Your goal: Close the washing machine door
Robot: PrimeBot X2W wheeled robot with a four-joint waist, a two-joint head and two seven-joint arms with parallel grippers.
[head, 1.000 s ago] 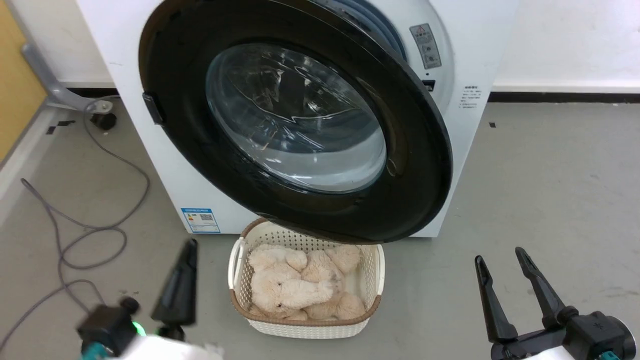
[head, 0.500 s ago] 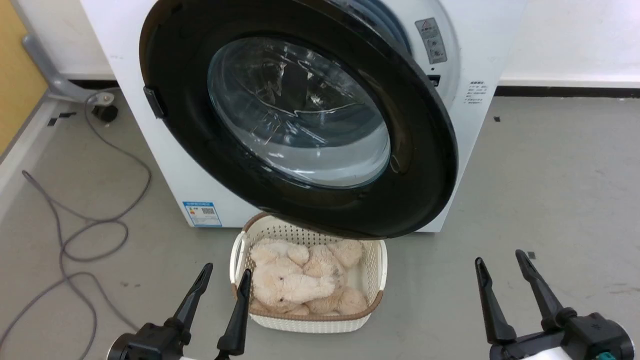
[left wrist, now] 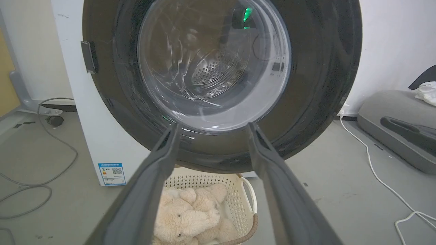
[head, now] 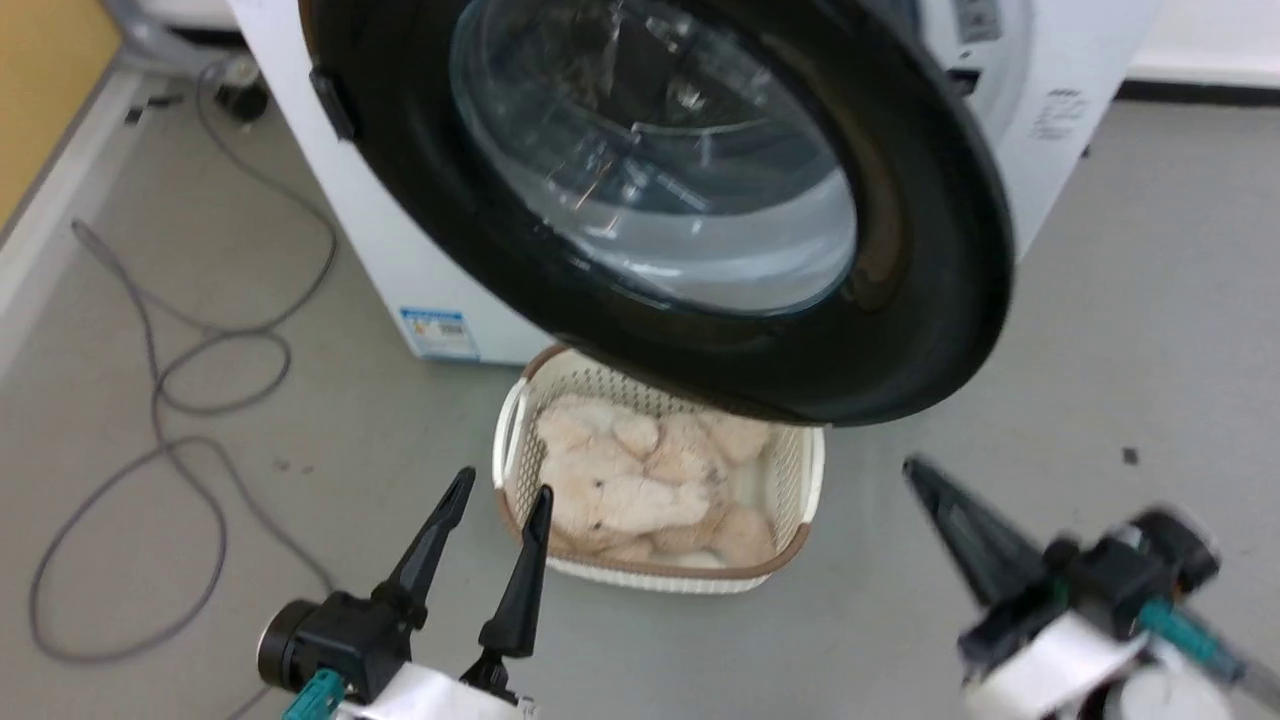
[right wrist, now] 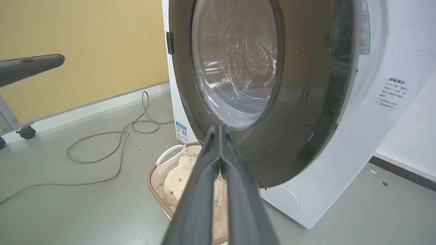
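The washing machine door (head: 905,290), a wide black rim around a bulging clear glass bowl (head: 660,160), stands ajar off the white washing machine (head: 400,250) and hangs over the basket. Its latch tab (head: 333,100) is on the left edge. My left gripper (head: 504,488) is open and holds nothing, low in front of the door; in the left wrist view its fingers (left wrist: 163,160) frame the door's lower rim (left wrist: 218,153). My right gripper (head: 915,472), blurred, is shut on nothing below the door's right edge. Its closed tips (right wrist: 219,128) point at the door (right wrist: 306,112).
A cream basket (head: 808,470) holding a beige plush toy (head: 640,490) sits on the floor under the door. Grey cable (head: 180,400) loops at the left, near a yellow wall (head: 50,80). A white cable (left wrist: 374,173) and a grey housing (left wrist: 391,136) lie to the right.
The head camera has tipped down and moved closer. My right gripper went from open to shut and turned. My left gripper went from shut to open. The door is still ajar.
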